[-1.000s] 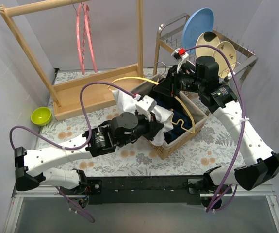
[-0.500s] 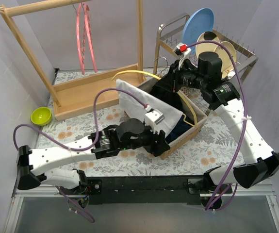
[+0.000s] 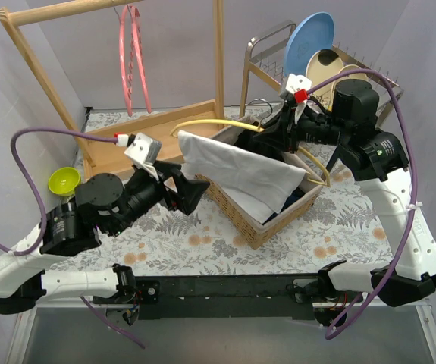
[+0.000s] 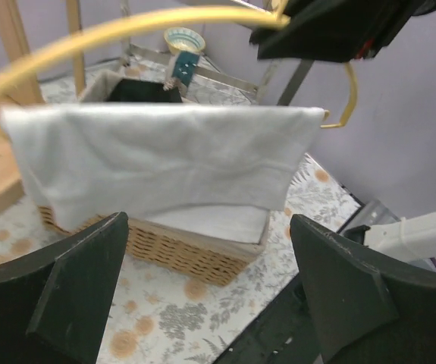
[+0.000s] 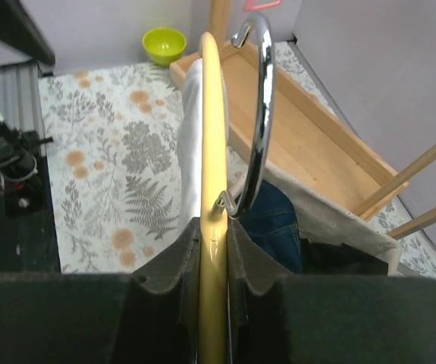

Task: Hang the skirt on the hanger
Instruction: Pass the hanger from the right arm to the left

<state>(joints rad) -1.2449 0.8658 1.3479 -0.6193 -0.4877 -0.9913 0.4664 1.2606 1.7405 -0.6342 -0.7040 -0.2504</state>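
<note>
Top external: right arm [image 3: 390, 199] extended (jaws pinching hanger [image 3: 202, 123]).

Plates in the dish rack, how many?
3: a blue plate leftmost in the rack, a cream plate beside it, a second cream plate partly behind the right arm. More may be hidden.

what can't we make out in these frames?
Top view: basket contents, mostly covered by the skirt.
Left wrist: hanger lower bar, hidden under the skirt.
Right wrist: skirt seen edge-on behind the hanger, so its drape is unreadable.
</note>
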